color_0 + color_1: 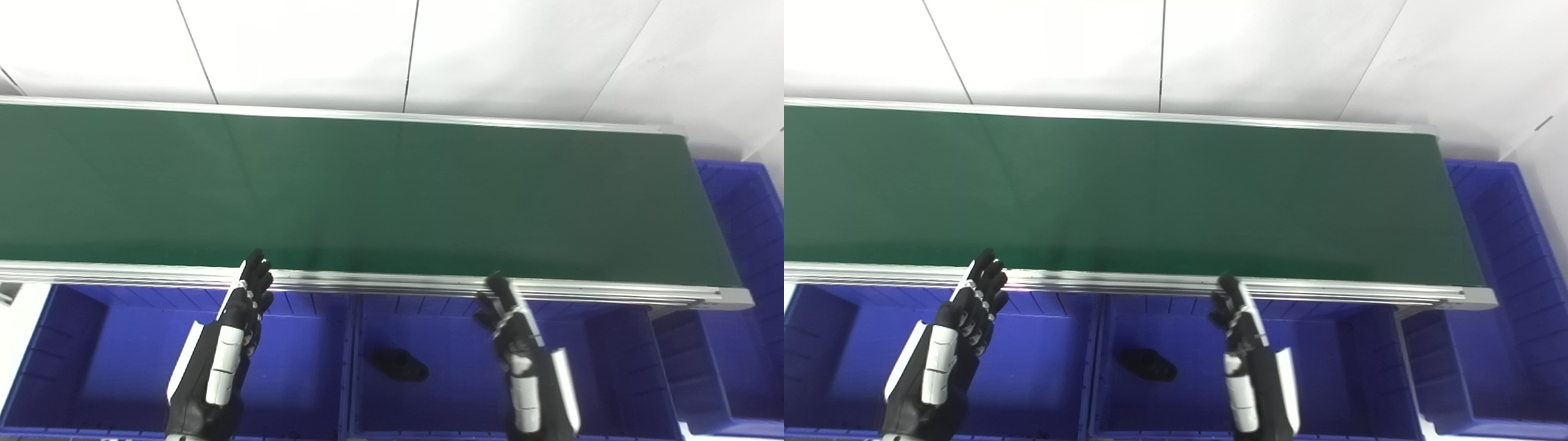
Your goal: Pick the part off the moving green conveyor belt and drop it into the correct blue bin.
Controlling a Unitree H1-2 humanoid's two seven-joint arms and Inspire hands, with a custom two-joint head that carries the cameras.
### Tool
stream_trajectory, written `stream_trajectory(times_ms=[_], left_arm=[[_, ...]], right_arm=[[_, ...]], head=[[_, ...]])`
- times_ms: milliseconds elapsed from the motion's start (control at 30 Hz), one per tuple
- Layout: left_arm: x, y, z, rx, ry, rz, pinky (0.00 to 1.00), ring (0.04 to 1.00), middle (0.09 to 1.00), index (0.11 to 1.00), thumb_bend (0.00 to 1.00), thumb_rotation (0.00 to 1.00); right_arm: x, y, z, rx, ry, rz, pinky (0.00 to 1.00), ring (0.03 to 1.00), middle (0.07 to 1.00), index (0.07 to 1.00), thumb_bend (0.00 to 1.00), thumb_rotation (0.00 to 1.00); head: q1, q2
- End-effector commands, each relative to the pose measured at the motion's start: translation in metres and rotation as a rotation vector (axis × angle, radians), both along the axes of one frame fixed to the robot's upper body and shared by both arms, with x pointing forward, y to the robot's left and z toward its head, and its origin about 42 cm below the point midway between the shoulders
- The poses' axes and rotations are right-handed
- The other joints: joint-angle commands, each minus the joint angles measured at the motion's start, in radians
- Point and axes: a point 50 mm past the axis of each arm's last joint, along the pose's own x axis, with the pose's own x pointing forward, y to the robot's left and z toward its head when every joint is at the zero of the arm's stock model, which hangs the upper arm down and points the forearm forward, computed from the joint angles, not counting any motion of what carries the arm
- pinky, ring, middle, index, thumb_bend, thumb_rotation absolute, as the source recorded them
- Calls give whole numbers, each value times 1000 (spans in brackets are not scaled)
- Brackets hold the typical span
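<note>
The green conveyor belt [367, 190] runs across the whole view with nothing lying on its surface, edged by a silver rail [398, 283] along its near side. Below that rail sit blue bins side by side: the left bin [122, 361] shows only its bare floor, the middle bin [447, 392] holds a dark part [399, 365] lying on its floor towards its left wall, and another blue bin [747, 245] stands past the belt's right end. The left robot hand [245, 306] and the right robot hand [511, 324] hover over the bins with fingertips near the rail, fingers extended and loosely apart, each holding nothing.
</note>
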Motion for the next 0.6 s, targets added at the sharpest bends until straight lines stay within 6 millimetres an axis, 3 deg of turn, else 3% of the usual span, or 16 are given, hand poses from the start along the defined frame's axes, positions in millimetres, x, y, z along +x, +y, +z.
stream_trajectory(times_ms=[0,567], left_arm=[[-2,-1,9,4,-65,-6,1000,1000,1000,1000,629,986],[-5,-4,7,3,-90,5,1000,1000,1000,1000,641,990]], right_arm=[[13,34,7,73,-91,-30,899,916,933,941,798,1000],[15,30,5,28,-132,11,928,935,950,954,791,983]], head=[[4,-1],[23,-8]])
